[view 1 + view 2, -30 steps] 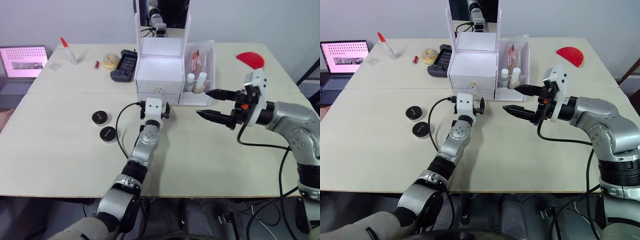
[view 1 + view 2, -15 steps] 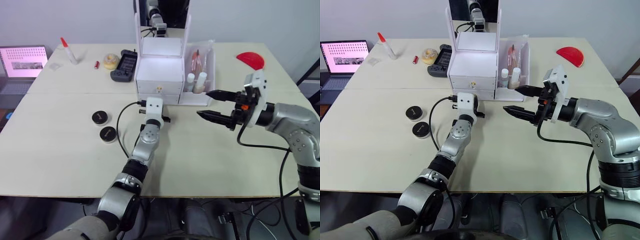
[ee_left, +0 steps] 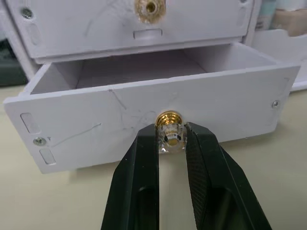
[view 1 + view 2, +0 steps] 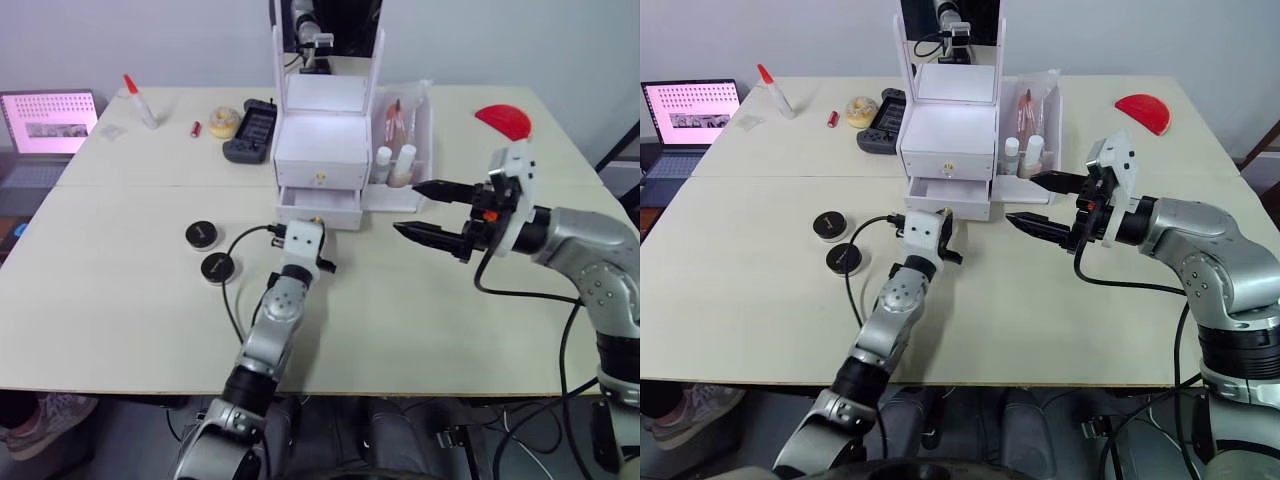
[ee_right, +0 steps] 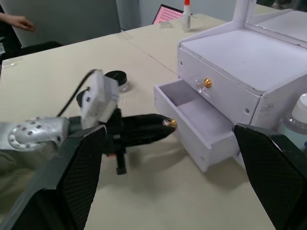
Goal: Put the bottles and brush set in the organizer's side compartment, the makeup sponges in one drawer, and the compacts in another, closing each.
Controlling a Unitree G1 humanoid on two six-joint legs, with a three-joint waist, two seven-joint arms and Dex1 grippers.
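The left gripper (image 3: 171,143) is clamped on the gold knob (image 3: 169,120) of the lower drawer (image 4: 318,209) of the white organizer (image 4: 322,150), one black finger on each side of the knob. The lower drawer stands pulled out from the body, its inside bare as far as the left wrist view shows. The upper drawer (image 4: 946,166) sits flush, its own gold knob facing front. The side compartment (image 4: 403,190), on the organizer's right, holds two small bottles (image 4: 394,165) at the front and a packaged brush set (image 4: 398,120) upright behind them. Two black round compacts (image 4: 210,250) lie on the table (image 4: 120,320) to the left of the left arm, near each other, well apart from the organizer. The right gripper (image 4: 425,210) hovers above the table just right of the open drawer, fingers spread wide, holding nothing. A laptop (image 4: 45,125) and a glue bottle (image 4: 137,100) sit at the table's far left, and a black controller right beside the organizer, at its left.
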